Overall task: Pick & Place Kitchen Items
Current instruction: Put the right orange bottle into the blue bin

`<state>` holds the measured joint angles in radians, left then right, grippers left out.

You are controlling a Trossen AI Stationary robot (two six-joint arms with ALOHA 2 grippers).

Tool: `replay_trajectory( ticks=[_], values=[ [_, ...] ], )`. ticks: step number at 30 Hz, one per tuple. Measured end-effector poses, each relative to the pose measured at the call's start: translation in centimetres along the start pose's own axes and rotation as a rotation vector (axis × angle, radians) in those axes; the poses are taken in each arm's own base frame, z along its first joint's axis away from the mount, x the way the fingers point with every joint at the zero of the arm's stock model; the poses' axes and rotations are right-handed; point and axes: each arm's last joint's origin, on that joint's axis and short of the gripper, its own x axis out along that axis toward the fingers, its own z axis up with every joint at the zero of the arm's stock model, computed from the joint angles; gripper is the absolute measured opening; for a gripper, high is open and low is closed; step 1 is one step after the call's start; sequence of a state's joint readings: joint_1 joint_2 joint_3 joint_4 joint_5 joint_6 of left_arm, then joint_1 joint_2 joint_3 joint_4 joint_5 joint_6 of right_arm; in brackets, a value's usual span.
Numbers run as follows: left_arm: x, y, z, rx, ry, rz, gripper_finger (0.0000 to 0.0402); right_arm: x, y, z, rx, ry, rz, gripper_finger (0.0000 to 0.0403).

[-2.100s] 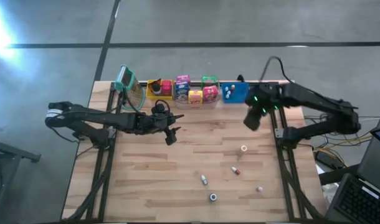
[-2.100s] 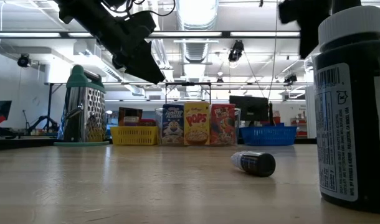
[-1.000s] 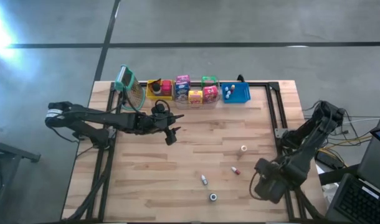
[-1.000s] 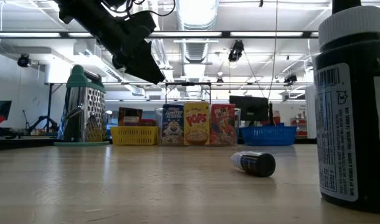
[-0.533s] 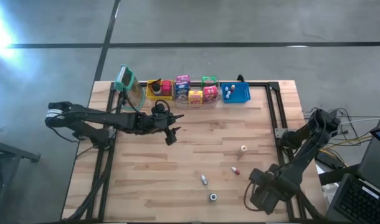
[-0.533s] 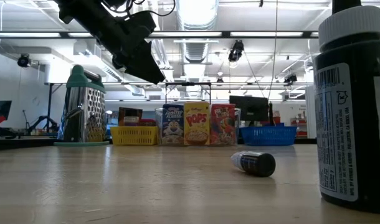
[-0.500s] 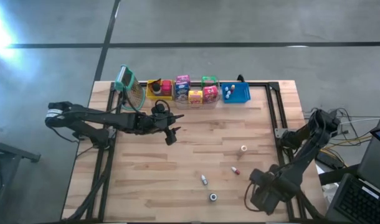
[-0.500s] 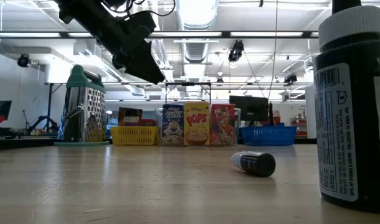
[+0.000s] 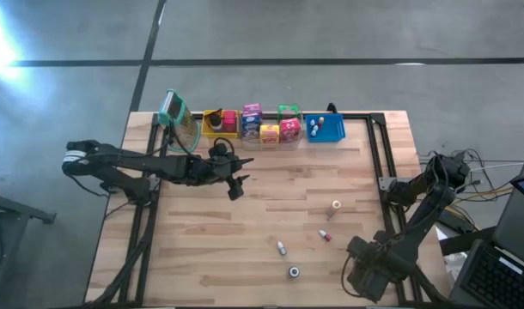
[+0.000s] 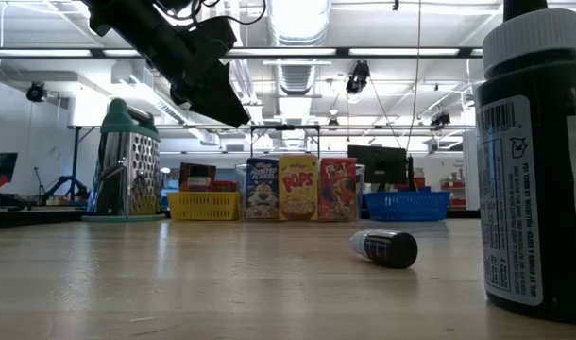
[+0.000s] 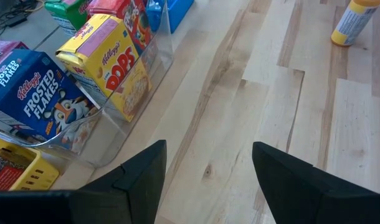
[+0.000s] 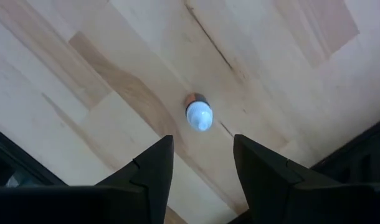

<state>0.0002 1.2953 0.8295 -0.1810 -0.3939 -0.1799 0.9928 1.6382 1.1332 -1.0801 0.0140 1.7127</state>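
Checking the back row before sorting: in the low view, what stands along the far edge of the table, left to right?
Grater → yellow bin → Frosted Flakes box → Pops box → red cereal box → blue bin.

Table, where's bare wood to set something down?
The table's near left half, from the left gripper to the small bottles, is bare. Crowded: the back edge with the bins and cereal boxes, and the near right by the right gripper.

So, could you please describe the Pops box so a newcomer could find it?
On the table's far edge, find the clear bin. The Pops box in it is yellow, between the blue Frosted Flakes box and a red box.
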Motion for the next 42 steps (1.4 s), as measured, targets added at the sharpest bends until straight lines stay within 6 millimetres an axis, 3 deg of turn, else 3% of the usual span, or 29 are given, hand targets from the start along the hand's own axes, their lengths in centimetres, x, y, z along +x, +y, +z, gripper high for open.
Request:
replay_trajectory(
  ticks=[19,27,38,42],
  values=[
    [0.0,0.0,0.0,0.0,0.0,0.0,0.0243,4.6,-1.4,0.2,0.006,-0.002,0.047,0.0139],
    [0.0,0.0,0.0,0.0,0.0,0.0,0.0243,4.6,-1.3,0.2,0.002,-0.005,0.061,0.0127],
    [0.0,0.0,0.0,0.0,-0.001,0.0,0.0243,4.6,-1.3,0.2,-0.007,-0.007,0.063,0.015],
    [0.0,0.0,0.0,0.0,0.0,0.0,0.0243,4.6,-1.3,0.2,-0.013,-0.007,0.064,0.0141]
  ],
)
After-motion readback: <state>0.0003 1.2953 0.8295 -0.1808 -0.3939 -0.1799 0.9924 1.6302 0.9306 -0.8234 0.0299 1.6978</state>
